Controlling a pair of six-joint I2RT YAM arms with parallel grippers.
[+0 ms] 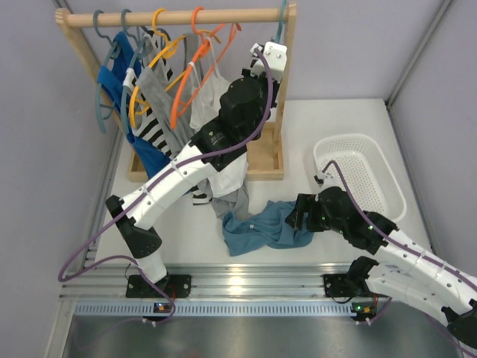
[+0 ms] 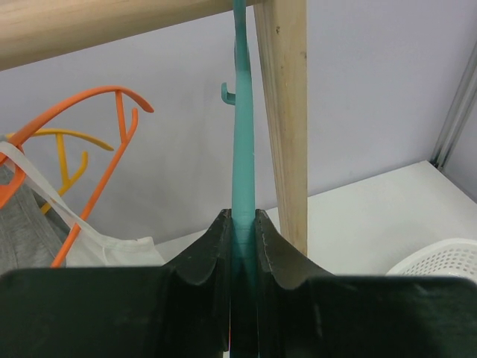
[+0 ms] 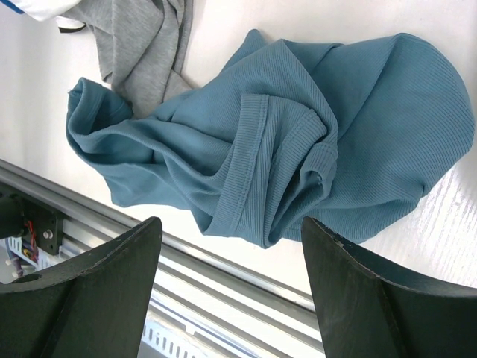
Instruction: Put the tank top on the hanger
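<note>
Both grippers show in my feeds. My left gripper (image 2: 242, 224) is clamped on the stem of the light teal hanger (image 2: 242, 142), which hangs from the wooden rod (image 2: 89, 26) just beside the rack's upright post (image 2: 287, 112). My right gripper (image 3: 229, 233) is spread wide, holding nothing, above the crumpled tank top (image 3: 313, 127), which lies on the table (image 1: 335, 127) touching a grey garment (image 3: 141, 37).

The top view looks down from the near edge; close-up, the left wrist shares its far rack (image 1: 179, 16), the right its tank top (image 1: 261, 227).
</note>
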